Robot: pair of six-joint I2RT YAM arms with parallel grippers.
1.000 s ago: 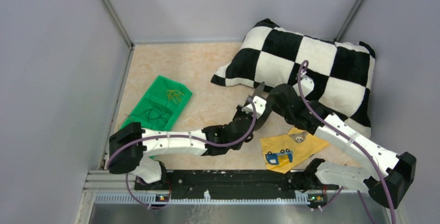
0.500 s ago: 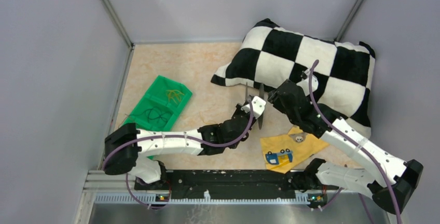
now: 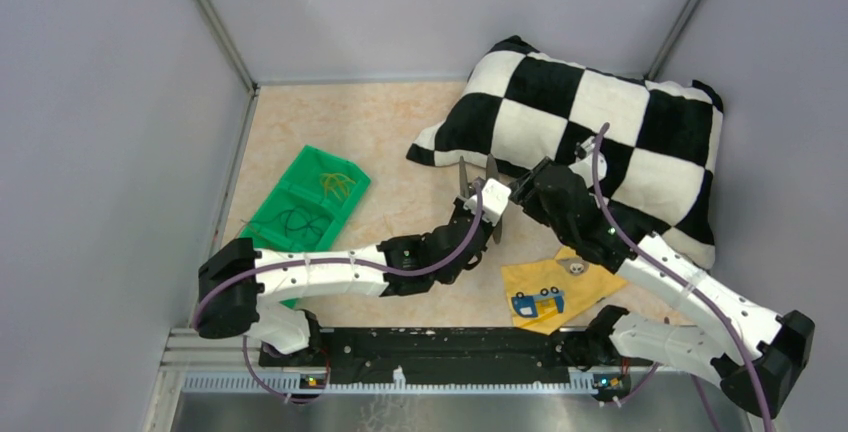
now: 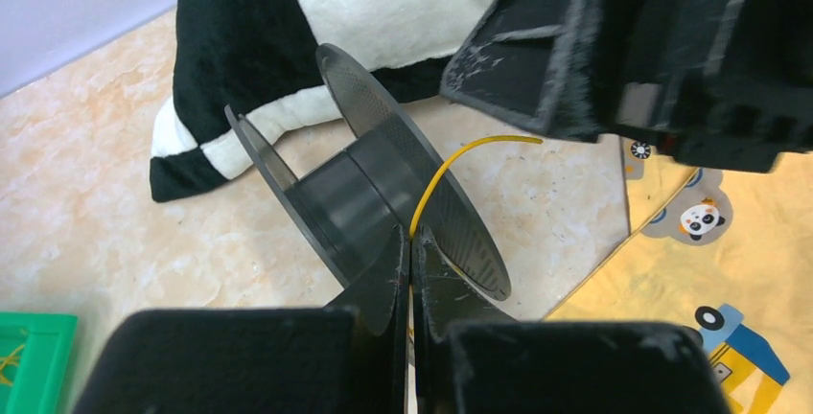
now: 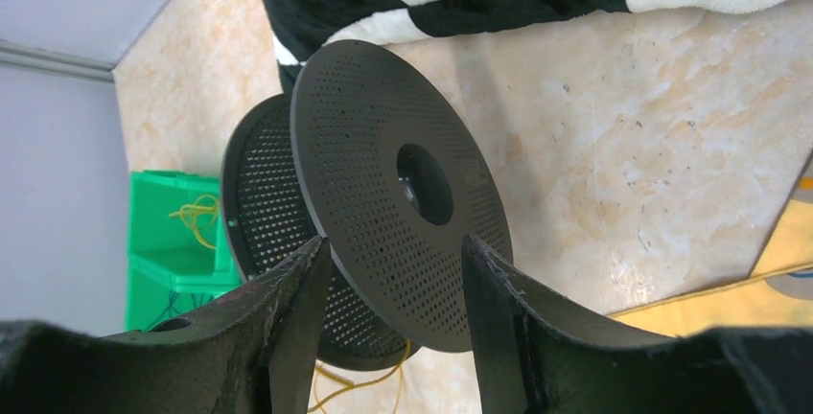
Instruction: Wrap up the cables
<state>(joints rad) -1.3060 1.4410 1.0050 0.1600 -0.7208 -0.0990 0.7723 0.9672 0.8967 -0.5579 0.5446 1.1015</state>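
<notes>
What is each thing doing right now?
Spool: core bare, hanging from the yellow wire.
Yellow wire: unwound, end sticking out loose.
Left arm: jaws shut on the yellow wire.
Right arm: jaws open near the spool.
Green tray: holds tangled wires.
Pillow: lying flat.

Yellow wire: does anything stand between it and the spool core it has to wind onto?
No. In the left wrist view the yellow wire, pinched in the shut left hand, arcs over the inner face of one spool flange; no flange sits between it and the core.
</notes>
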